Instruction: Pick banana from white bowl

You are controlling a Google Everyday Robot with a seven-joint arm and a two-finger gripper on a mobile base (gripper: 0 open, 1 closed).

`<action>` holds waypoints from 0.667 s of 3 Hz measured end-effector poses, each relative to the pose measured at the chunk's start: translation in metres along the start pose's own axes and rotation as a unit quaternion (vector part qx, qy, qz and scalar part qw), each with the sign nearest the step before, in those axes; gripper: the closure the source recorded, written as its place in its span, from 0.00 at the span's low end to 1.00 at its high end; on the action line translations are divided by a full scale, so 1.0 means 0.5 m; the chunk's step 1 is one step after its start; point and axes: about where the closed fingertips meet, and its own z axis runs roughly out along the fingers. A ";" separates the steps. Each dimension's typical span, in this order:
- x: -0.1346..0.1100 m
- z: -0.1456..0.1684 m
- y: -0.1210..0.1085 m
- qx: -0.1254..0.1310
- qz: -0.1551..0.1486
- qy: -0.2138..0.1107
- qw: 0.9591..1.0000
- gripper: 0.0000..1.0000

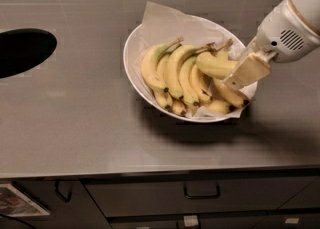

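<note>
glossy white bowl [130,70] lined with crumpled matt paper [161,20]; brushed, dull metal surface [75,118]; smooth-skinned banana [212,65] gripped in the matt cream plastic tool [236,76] at the bowl's right rim.
</note>
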 end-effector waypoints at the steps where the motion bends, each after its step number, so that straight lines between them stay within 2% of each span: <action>1: -0.012 -0.013 0.004 -0.027 -0.026 -0.035 0.999 1.00; 2: -0.032 -0.050 0.019 -0.044 -0.058 -0.073 0.995 1.00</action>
